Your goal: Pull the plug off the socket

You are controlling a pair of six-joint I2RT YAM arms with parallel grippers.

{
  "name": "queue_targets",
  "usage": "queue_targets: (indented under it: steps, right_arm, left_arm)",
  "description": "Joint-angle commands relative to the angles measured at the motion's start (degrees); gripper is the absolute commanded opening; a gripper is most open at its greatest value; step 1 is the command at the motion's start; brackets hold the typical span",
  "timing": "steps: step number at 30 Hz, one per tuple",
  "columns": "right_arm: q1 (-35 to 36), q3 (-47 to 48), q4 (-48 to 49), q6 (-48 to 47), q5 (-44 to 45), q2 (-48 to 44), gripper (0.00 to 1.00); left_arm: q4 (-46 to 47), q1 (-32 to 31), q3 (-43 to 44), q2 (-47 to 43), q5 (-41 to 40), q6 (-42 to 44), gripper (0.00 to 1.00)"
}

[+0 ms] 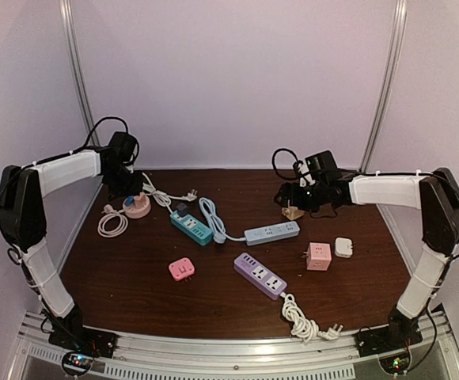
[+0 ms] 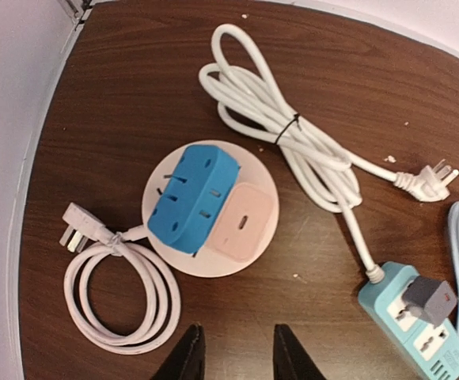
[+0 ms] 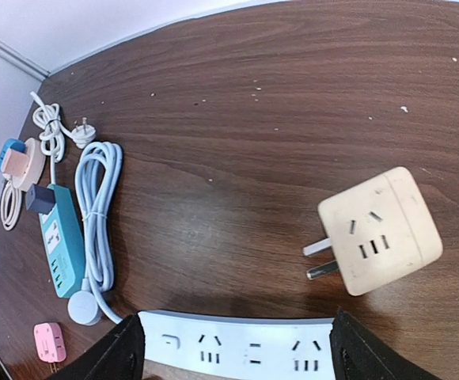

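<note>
Currently the left end effector hovers over the dark wooden surface, its two black fingers partly apart with nothing between them. Just ahead of it sits the round pale pink socket base, with the blue multi-outlet plug block seated in it beside a pale pink square plug. A coiled pink cord lies at the base's side. A grey plug stands in the teal power strip nearby. The right end effector is spread wide and grips nothing; the white power strip lies below between its fingers, a cream cube adapter near it
</note>
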Motion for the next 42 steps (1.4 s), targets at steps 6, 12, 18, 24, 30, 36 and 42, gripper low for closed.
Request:
queue_targets:
  steps: [6,12,18,24,30,36,42]
  right_arm:
    - [5.31,9.84,-2.18,-1.72,4.16,5.33,0.82]
    - [7.6,11.83,-2.61,-1.99,4.14,7.33,0.82]
    - [11.54,23.03,-6.43,-7.88,3.34,13.78,0.82]
    - [18.14,39.45,-10.42,-14.94,5.7,24.93,0.81]
    - [21.23,53.19,-9.24,-19.3,5.66,35.54,0.76]
    - [21.4,59.05,-4.22,-19.51,3.93,41.97,0.73]
    - [21.34,61.42,-3.01,-18.83,5.99,43.89,0.72]
  left_arm:
    - [4.8,2.21,-2.26,-0.27,-3.0,8.86,0.35]
    - [3.66,2.56,0.87,2.98,-4.04,10.52,0.36]
    - [4.17,2.56,3.15,5.08,4.4,9.9,0.35]
    - [5.09,2.56,1.81,4.54,12.15,7.04,0.35]
    - [7.7,2.56,-3.31,0.6,20.87,4.55,0.36]
    - [12.49,2.43,-4.06,3.33,29.19,0.83,0.35]
    - [13.7,1.23,1.59,10.79,30.23,-1.99,0.34]
